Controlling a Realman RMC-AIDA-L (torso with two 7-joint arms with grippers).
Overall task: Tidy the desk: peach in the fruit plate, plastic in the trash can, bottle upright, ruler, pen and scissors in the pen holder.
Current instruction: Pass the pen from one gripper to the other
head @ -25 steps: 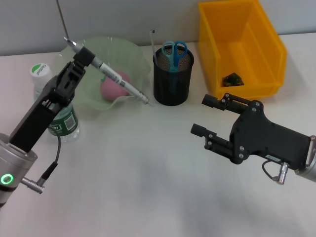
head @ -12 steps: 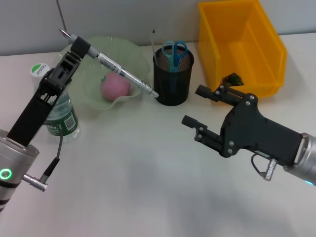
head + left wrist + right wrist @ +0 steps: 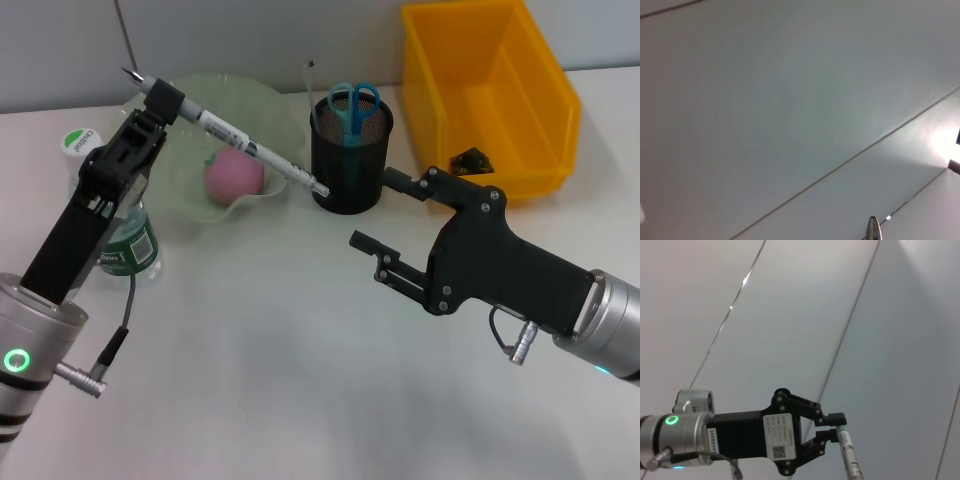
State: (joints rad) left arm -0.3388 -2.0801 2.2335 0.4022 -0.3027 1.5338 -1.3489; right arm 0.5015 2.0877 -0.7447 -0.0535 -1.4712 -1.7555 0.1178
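Left end effector [image 3: 165,103] is up at ten o'clock on the head view, clamped tight on the pen [image 3: 240,148], and that pen slants down toward three o'clock, its lower tip right at the wall of the pen holder [image 3: 350,160], well below the rim. The right wrist view catches the same grip from farther off, fingers [image 3: 832,418] pinched on the pen's barrel. Inside the holder, the scissors [image 3: 352,108] stand handles-up, and the ruler [image 3: 312,85] pokes out at the eleven o'clock side of the cup. The peach [image 3: 233,176] sits in the fruit plate [image 3: 270,110], under the slanting pen. The bottle [image 3: 105,205] stands upright at nine o'clock, partly behind the left arm. Right end effector [image 3: 385,215] hovers over the white bench [image 3: 260,360] at four o'clock of the holder, jaws partly open and holding nothing. The trash can [image 3: 490,95] sits at one o'clock with a small dark scrap [image 3: 470,159] lying in it.
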